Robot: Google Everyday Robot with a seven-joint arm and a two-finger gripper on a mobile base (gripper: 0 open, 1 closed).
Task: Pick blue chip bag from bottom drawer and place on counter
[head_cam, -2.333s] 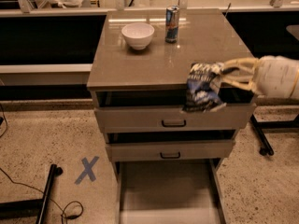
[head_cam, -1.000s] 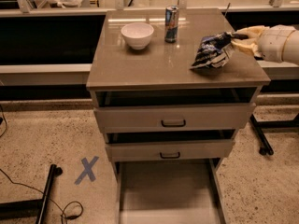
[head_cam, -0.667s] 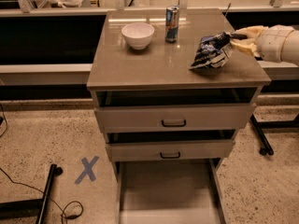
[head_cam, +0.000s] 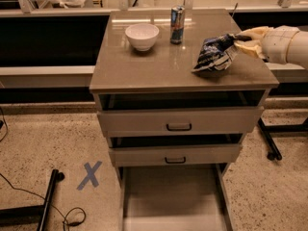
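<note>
One counter [head_cam: 144, 69], read left to right: white bowl [head_cam: 142, 35] at back left, slim drink can [head_cam: 177, 18] near it, then open slab. Below, the bottom drawer [head_cam: 173, 196] stands pulled out, its visible floor bare. Right of centre the blue chip bag [head_cam: 213, 55] rests tilted on the counter, near the right and front edges. My gripper [head_cam: 237, 38] reaches in from the right, opening at the bag's upper corner. I judge the bag light, soft, crinkly and slippery, its contents fragile; the sealed corner is the safe hold. Free room lies leftward, mid-slab, well apart from bowl and can
</note>
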